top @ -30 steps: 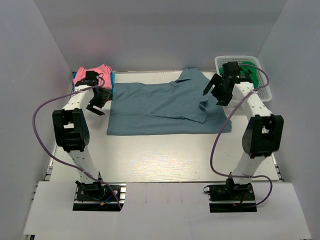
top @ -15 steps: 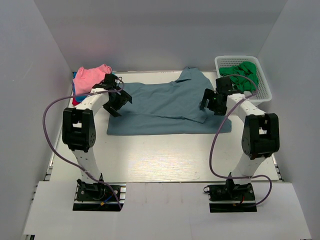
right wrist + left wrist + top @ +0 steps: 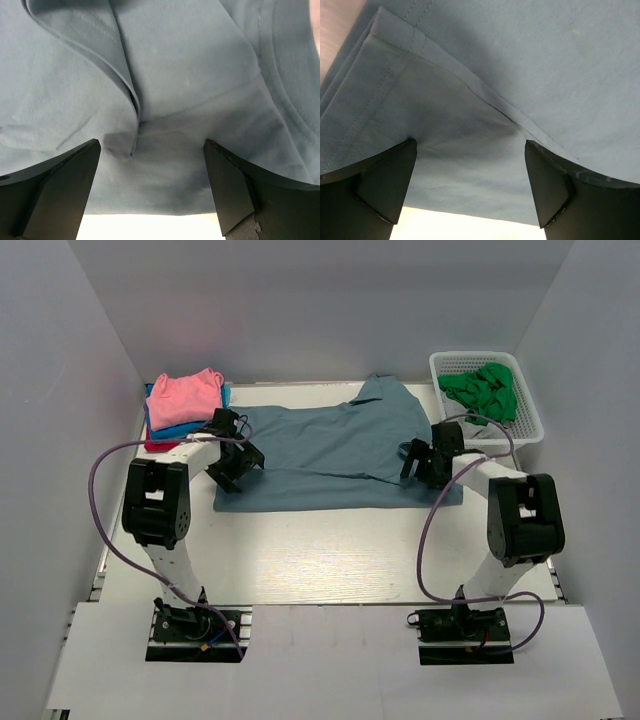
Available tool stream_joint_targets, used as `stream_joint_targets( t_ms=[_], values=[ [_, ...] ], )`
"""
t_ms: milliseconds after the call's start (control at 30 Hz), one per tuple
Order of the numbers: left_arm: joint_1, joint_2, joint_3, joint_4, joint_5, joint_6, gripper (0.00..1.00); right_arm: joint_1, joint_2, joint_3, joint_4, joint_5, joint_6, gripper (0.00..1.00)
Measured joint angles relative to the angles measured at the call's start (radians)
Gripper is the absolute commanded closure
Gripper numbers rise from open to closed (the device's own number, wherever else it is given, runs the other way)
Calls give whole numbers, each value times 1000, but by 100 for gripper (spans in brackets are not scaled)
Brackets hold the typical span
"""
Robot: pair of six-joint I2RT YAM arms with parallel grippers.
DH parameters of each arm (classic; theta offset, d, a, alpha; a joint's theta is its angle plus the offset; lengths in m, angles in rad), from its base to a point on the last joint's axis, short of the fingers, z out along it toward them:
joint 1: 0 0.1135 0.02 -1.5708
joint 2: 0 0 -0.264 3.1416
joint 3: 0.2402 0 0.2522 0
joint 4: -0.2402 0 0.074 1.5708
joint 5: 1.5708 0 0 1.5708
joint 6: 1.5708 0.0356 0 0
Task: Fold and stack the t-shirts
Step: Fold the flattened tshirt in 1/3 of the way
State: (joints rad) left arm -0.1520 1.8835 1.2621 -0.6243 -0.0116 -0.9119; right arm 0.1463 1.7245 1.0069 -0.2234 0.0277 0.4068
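Observation:
A large slate-blue t-shirt lies partly folded across the back half of the table. A stack of folded t-shirts, pink on top of bright blue and red, sits at the back left. My left gripper hovers open over the blue shirt's left hem, low above the cloth. My right gripper is open over the shirt's right end, where a folded sleeve edge ends between its fingers. Nothing is held by either gripper.
A white mesh basket at the back right holds crumpled green cloth. White walls close in on the left, right and back. Bare tabletop runs between the shirt and the arm bases.
Both grippers came down and inward from the table's back corners onto the blue shirt's left and right ends. Both stayed open.

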Motion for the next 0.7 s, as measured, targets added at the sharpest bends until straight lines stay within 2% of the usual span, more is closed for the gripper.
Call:
stream_joint_targets(
  t_ms=[200,400,567,700],
  values=[
    [-3,-69,-91,2,-12,10,0,0,-169,-198,49,6,46,10],
    [-4,-173,-213,-29,-7,13,0,11,-360,-353,-21,-2,97,10],
    [-3,-242,-250,-113,-37,19,0,50,-501,-395,-175,-5,85,10],
    [-3,-294,-211,-133,-53,29,0,98,-534,-336,-238,-4,37,10]
  ],
)
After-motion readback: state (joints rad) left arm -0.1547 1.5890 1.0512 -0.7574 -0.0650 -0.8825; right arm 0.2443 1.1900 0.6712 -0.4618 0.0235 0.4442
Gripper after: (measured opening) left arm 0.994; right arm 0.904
